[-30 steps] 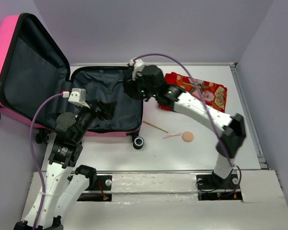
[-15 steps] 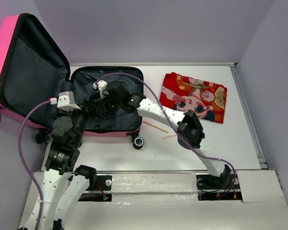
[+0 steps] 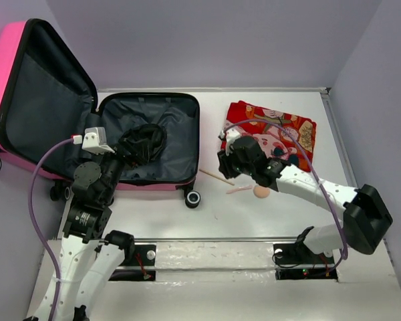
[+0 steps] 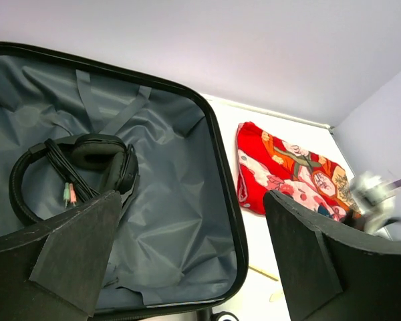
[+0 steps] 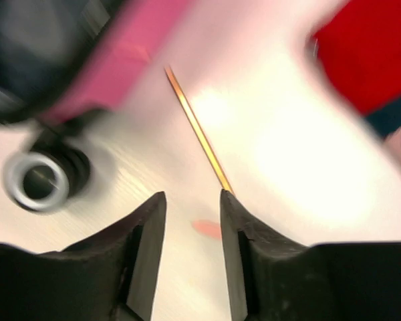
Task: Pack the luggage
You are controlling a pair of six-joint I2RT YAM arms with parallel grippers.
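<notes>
Luggage: lies open on the left of the bench, lid up.

Nearest, left end effector: hangs over the luggage, jaws wide apart, holding nothing. Right end effector: sits low over the bench, jaws a little apart, nothing held, just by the thin stick.

Beside that stick, a small pink bit and a round tan bit, both outside the luggage. Farther in, black headphones inside the luggage, so probably one thing packed. Farthest, red cloth flat on the bench.

Looks early in the job: more to put in, then the lid to shut.
</notes>
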